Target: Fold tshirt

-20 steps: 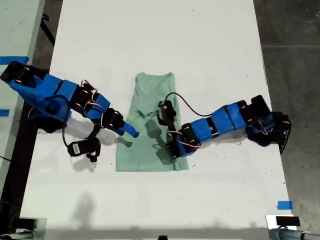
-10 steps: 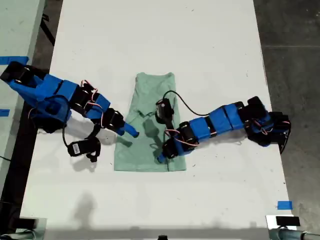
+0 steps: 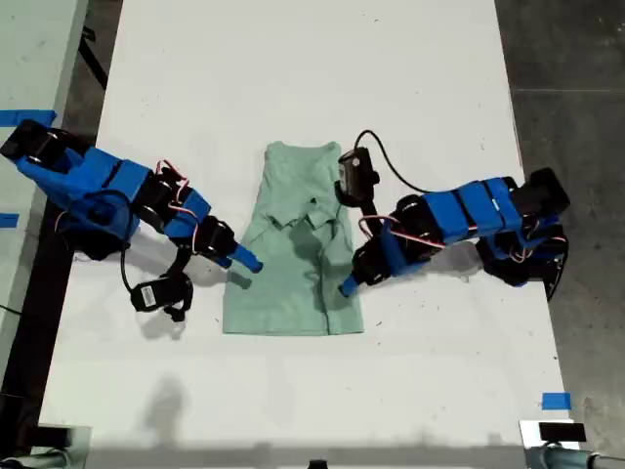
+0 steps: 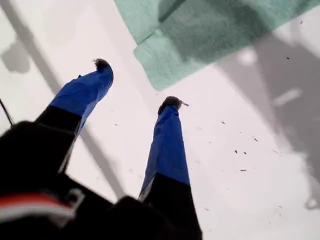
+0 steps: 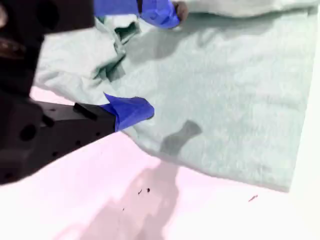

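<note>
**Change since earlier frame.** My first gripper [image 3: 347, 286] has lifted off the lower part of the tshirt [image 3: 293, 264] and drawn back to its edge on the exterior view's right. My second gripper [image 3: 249, 262] has barely shifted at the opposite edge. The tshirt has hardly moved.

**Item: tshirt.** Pale green, lying flat on the white table [image 3: 293, 78] as a narrow upright strip between the two arms. Sleeves appear already turned in. There are wrinkles across the middle, and the hem is square and tidy.

**Item: first gripper.** The first wrist view shows both fingers spread wide and empty, held high above bare table, with a layered corner of the tshirt just ahead.

**Item: second gripper.** The second wrist view shows the fingers apart and low. One fingertip [image 5: 131, 112] sits at the tshirt's edge and the other is over the cloth. Nothing is clamped.

**Step in hand (judgement).** The lengthwise fold looks done, so an end-to-end fold likely comes next.

**Handling notes (judgement).**
- Bring each gripper to one corner of the same end of the tshirt.
- Slide a finger under all layers before closing, so the turned-in sleeves come along.
- Lift both corners evenly and carry them over together.
- Lay the end down square on the far end, since the cloth is limp and one late corner would skew the fold.
</note>
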Available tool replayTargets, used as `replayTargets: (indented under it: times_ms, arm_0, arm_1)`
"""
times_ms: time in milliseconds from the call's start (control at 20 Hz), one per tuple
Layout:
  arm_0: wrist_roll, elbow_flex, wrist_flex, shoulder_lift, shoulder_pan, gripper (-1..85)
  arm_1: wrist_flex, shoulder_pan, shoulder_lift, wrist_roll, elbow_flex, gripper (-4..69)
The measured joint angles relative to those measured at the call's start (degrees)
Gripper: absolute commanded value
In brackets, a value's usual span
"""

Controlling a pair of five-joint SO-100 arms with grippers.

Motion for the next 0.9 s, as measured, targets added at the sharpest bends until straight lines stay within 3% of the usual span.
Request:
replayTargets:
  times_ms: [500,900]
  arm_0:
    - [-2.4,-6.9,16.5,-6.9,6.1,25.0]
    - [-2.5,-12.2,14.2,-19.8,6.9,25.7]
  arm_1:
    - [0.3,1.3,0.0,-1.1,1.5,22.1]
    - [0.3,1.5,0.0,-1.1,1.8,22.1]
